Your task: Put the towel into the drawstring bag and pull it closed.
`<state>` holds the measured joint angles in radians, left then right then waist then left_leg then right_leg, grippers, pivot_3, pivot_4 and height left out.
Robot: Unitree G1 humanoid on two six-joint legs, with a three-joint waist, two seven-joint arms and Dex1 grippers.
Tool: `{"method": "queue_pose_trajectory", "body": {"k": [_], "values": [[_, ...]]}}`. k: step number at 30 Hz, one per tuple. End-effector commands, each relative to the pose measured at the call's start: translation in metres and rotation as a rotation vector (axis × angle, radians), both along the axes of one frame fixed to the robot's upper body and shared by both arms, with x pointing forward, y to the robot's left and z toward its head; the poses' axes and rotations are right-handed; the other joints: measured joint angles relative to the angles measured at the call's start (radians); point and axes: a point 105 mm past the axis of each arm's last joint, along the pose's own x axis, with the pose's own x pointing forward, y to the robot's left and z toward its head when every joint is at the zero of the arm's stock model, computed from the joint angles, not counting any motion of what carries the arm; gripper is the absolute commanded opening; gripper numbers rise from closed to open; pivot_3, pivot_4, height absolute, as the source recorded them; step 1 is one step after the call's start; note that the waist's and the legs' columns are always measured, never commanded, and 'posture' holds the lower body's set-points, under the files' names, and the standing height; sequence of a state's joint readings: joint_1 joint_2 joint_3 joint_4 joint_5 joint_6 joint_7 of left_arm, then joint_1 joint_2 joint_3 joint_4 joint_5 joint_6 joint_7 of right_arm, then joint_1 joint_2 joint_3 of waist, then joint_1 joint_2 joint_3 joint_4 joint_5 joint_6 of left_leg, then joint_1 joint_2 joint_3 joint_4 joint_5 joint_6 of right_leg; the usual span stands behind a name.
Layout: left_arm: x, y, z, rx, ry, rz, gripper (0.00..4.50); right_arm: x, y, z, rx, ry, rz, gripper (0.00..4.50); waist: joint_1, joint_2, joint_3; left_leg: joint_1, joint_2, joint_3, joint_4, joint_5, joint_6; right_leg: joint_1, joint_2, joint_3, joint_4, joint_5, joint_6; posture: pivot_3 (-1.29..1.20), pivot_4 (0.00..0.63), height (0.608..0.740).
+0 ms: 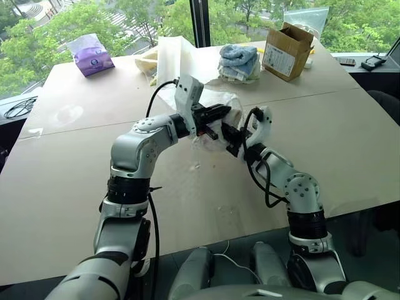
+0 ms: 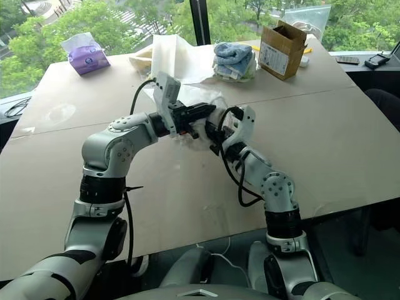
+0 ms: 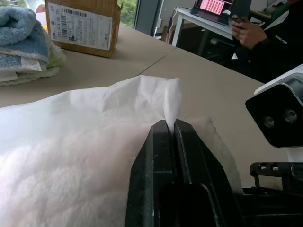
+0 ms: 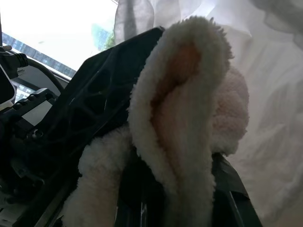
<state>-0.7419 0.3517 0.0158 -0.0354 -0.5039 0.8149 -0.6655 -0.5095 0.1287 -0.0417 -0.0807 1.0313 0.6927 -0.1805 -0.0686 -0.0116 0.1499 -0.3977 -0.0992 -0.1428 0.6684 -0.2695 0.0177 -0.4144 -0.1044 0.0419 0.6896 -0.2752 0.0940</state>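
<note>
Tissue pack [image 1: 92, 55]: I see it at the far left of the table [image 1: 69, 187], purple and white, well apart from both arms.
Cloth sheets [image 1: 167, 56]: white and cream, lying at the far edge, just behind the bag.
Left gripper [image 3: 171, 126]: I have its 2 black fingers pressed together on a raised fold of the bag's white fabric; the gripper points level toward the right arm.
Drawstring bag [image 3: 85, 142]: thin, white and crinkly, at mid-table between the 2 grippers, its edge lifted by the left gripper. I cannot make out the cords.
Towel [image 4: 189, 118]: fluffy off-white cloth, draped and folded over the right gripper's fingers, right at the bag's white fabric. I cannot tell how far inside the mouth it sits.
Right gripper [image 1: 232, 139]: its fingers are clamped on the towel, pointing level toward the left gripper, close beside it.
Stacked towels [image 1: 239, 62]: blue and white, at the far side, beside the box.
Cardboard box [image 1: 286, 51]: open-topped, labelled, at the far right of the table.
Person [image 3: 265, 42]: seated beyond the table in dark sleeves, holding a phone, as the left wrist view shows.
</note>
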Motion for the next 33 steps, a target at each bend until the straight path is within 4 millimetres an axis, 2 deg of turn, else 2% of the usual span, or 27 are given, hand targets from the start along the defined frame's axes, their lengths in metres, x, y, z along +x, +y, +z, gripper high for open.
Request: {"method": "queue_pose_trajectory", "body": {"k": [1, 3, 4, 7, 9, 10, 12, 16, 18, 20, 22, 23, 24, 29, 33], "values": [[-0.009, -0.004, 0.015, -0.019, -0.043, -0.048, 0.02, 0.015, -0.025, 0.017, 0.079, -0.048, -0.122, 0.0, 0.004, 0.0, 0.0, 0.0, 0.0, 0.0, 0.0, 0.0, 0.0, 0.0, 0.0, 0.0, 0.0, 0.0, 0.0, 0.0, 0.15, 0.74], [-0.013, -0.006, 0.015, -0.031, -0.024, -0.073, 0.02, -0.004, 0.0, 0.018, -0.017, -0.128, 0.051, 0.0, 0.003, 0.0, 0.0, 0.0, 0.0, 0.0, 0.0, 0.0, 0.0, 0.0, 0.0, 0.0, 0.0, 0.0, 0.0, 0.0, 0.15, 0.74], [-0.016, -0.007, 0.015, -0.035, -0.019, -0.091, 0.02, -0.007, 0.003, 0.015, -0.033, -0.133, 0.069, 0.0, 0.0, 0.0, 0.0, 0.0, 0.0, 0.0, 0.0, 0.0, 0.0, 0.0, 0.0, 0.0, -0.001, 0.0, 0.0, 0.0, 0.15, 0.74], [-0.024, -0.011, 0.018, -0.06, -0.001, -0.137, 0.02, 0.003, -0.002, 0.003, -0.079, -0.094, 0.0, 0.0, -0.009, 0.0, 0.0, 0.0, 0.0, -0.001, -0.002, 0.0, 0.0, -0.001, 0.0, 0.001, -0.001, 0.0, 0.0, 0.0, 0.15, 0.74], [-0.025, -0.011, 0.018, -0.061, 0.007, -0.141, 0.02, -0.013, 0.016, 0.006, -0.106, -0.153, 0.124, 0.0, -0.008, 0.0, 0.0, 0.0, 0.0, -0.001, -0.002, 0.0, 0.0, -0.002, 0.0, 0.001, 0.0, 0.0, 0.0, 0.0, 0.15, 0.74], [-0.026, -0.012, 0.018, -0.06, 0.01, -0.144, 0.02, -0.006, 0.011, 0.007, -0.079, -0.132, 0.076, 0.0, -0.008, 0.0, 0.0, 0.0, 0.0, -0.001, -0.002, 0.0, 0.0, -0.002, 0.0, 0.001, 0.0, 0.0, 0.0, 0.0, 0.15, 0.74], [-0.027, -0.011, 0.017, -0.06, 0.02, -0.146, 0.02, 0.018, -0.013, 0.002, -0.019, -0.046, -0.096, 0.0, -0.005, 0.0, 0.0, 0.0, 0.0, 0.0, -0.001, 0.0, 0.0, -0.001, 0.0, 0.001, 0.0, 0.0, 0.0, 0.0, 0.15, 0.74], [-0.028, -0.011, 0.014, -0.058, 0.033, -0.141, 0.02, 0.021, -0.014, 0.014, 0.087, -0.031, -0.103, 0.0, 0.008, 0.0, 0.0, 0.0, -0.001, -0.001, 0.0, 0.0, 0.0, -0.001, 0.0, 0.001, 0.001, 0.0, 0.0, 0.0, 0.15, 0.74], [-0.025, -0.01, 0.012, -0.051, 0.034, -0.124, 0.0, 0.028, -0.021, 0.014, 0.092, -0.006, -0.182, 0.96, 0.006, 0.0, 0.0, 0.0, -0.001, -0.001, 0.0, 0.0, 0.0, -0.001, 0.0, 0.001, 0.0, 0.0, 0.0, 0.0, 0.15, 0.74], [-0.02, -0.008, 0.01, -0.043, 0.034, -0.089, 0.0, 0.028, -0.022, 0.017, 0.111, -0.004, -0.188, 1.78, 0.003, 0.0, 0.0, 0.0, -0.001, -0.001, -0.001, 0.0, 0.0, -0.001, 0.0, 0.001, 0.0, 0.0, 0.0, 0.0, 0.15, 0.74], [-0.013, -0.005, 0.008, -0.035, 0.032, -0.049, 0.0, 0.018, -0.016, 0.024, 0.08, -0.065, -0.133, 2.72, -0.003, 0.0, 0.0, 0.0, 0.0, -0.001, -0.001, 0.0, -0.001, -0.001, 0.0, 0.001, 0.0, 0.0, 0.0, 0.0, 0.15, 0.74], [-0.011, -0.004, 0.007, -0.031, 0.029, -0.033, 0.0, 0.013, -0.013, 0.025, 0.047, -0.093, -0.099, 3.39, -0.005, 0.0, 0.0, 0.0, 0.0, -0.001, -0.001, 0.0, -0.001, -0.001, 0.0, 0.001, 0.0, 0.0, 0.0, 0.0, 0.15, 0.74], [-0.008, -0.002, 0.006, -0.027, 0.026, -0.016, 0.0, 0.005, -0.01, 0.024, 0.0, -0.119, -0.055, 3.6, -0.006, 0.0, 0.0, 0.0, 0.0, -0.001, -0.001, 0.0, -0.001, -0.002, 0.0, 0.002, 0.001, 0.0, 0.0, 0.0, 0.15, 0.74], [0.0, 0.0, 0.005, -0.024, 0.02, 0.007, 0.0, -0.032, -0.02, 0.013, -0.203, -0.207, 0.091, 3.6, 0.007, 0.0, 0.0, 0.0, -0.001, -0.002, -0.002, 0.0, 0.0, -0.001, 0.0, 0.001, -0.001, 0.0, 0.0, 0.0, 0.15, 0.74], [0.002, -0.001, 0.008, -0.032, 0.012, 0.003, 0.0, -0.062, -0.032, 0.028, -0.272, -0.339, 0.194, 3.6, 0.013, 0.0, 0.0, -0.001, -0.001, -0.002, 0.0, 0.0, 0.0, 0.0, 0.0, 0.0, -0.002, 0.0, 0.0, 0.0, 0.15, 0.74]]}}
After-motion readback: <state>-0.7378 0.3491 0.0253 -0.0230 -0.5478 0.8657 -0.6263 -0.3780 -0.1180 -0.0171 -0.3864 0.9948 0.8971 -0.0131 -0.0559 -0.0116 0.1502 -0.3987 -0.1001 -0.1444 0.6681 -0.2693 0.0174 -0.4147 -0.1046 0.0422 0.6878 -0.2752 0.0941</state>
